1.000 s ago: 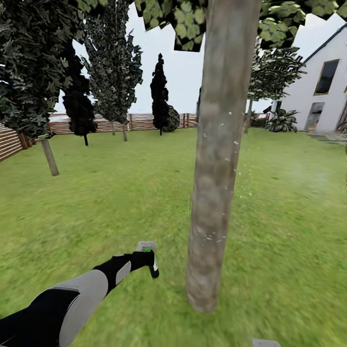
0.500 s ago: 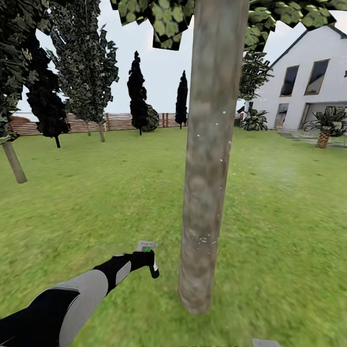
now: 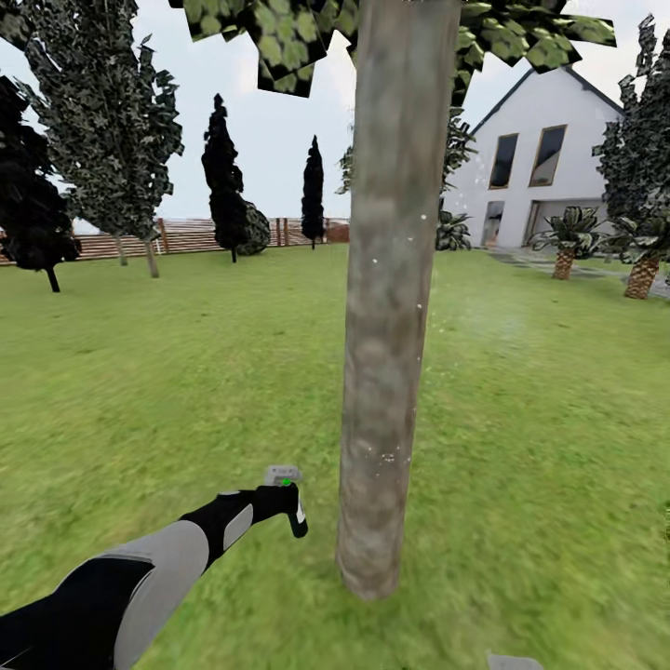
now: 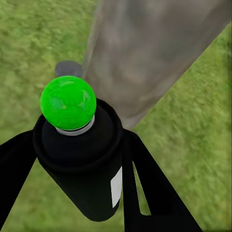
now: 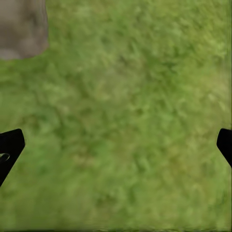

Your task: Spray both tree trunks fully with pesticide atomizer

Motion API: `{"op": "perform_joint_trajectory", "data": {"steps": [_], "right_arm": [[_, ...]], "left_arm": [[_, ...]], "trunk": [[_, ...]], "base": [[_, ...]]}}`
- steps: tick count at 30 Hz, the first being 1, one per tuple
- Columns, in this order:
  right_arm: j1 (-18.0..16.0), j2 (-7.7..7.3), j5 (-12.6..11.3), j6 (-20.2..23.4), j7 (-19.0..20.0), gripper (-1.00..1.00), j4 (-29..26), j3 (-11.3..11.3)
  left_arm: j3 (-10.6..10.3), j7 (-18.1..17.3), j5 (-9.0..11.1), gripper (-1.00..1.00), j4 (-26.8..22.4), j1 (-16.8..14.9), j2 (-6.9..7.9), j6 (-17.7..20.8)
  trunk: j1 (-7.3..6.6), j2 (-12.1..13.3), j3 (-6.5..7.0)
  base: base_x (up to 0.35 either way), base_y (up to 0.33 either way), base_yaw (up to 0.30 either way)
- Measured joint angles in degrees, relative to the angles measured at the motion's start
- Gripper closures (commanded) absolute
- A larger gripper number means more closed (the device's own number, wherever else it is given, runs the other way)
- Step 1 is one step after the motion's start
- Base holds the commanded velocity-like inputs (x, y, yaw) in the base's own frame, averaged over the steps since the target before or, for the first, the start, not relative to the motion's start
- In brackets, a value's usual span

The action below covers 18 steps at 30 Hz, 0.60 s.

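Pesticide atomizer (image 4: 79, 159), dark body, white label patch, green dot on top, sits clamped between the two black fingers (image 4: 154, 193) of the left gripper (image 3: 290, 507); in the head view the atomizer (image 3: 294, 510) is low and just to the left of the near tree trunk (image 3: 386, 298), close beside it but not touching. Pale grey part of the wrist sticks up above the gripper. Left arm (image 3: 140, 577), black with grey panels, reaches in toward the trunk from the lower left. Trunk is straight, grey-brown, mottled, with a few tiny white specks on it, base planted in the lawn (image 3: 540, 447); left wrist view has the same trunk (image 4: 145, 53) right past the atomizer, blurred. Blocky green canopy (image 3: 279, 37) spreads around the trunk's top. Right gripper (image 5: 116, 145): fingers (image 5: 9, 147) wide apart at the two edges of the right wrist view, nothing between them but grass, with a bit of the trunk base (image 5: 21, 26) nearby. Behind the trunk to its left: dark columnar trees (image 3: 223, 167) and a brown slat fence (image 3: 186, 235). Behind the trunk to its right: white house (image 3: 540, 177) and short palms (image 3: 568, 242). A small grey patch (image 3: 512, 663) shows below the trunk base to its right, cannot tell what it is.
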Motion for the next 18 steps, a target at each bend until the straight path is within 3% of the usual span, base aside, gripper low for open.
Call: {"op": "perform_joint_trajectory", "data": {"steps": [7, 14, 18], "right_arm": [[0.0, 0.0, 0.0, 0.0, 0.0, -1.0, 0.0, 0.0], [0.0, 0.0, 0.0, 0.0, 0.0, -1.0, 0.0, 0.0], [0.0, 0.0, 0.0, 0.0, 0.0, -1.0, 0.0, 0.0]], "left_arm": [[-0.1, 0.0, 0.0, 1.0, 0.0, 0.0, 0.0, 0.0], [0.0, 0.0, 0.0, 1.0, 0.0, 0.0, -0.01, 0.0], [-0.1, -2.3, 0.0, 1.0, 0.0, 0.0, -0.01, 0.0]], "trunk": [[0.0, 0.0, 0.0], [0.0, 0.0, 0.0], [0.01, 0.0, 0.0]], "base": [[0.0, 0.069, -0.298], [-0.011, 0.292, -0.153], [-0.105, 0.176, -0.289]]}}
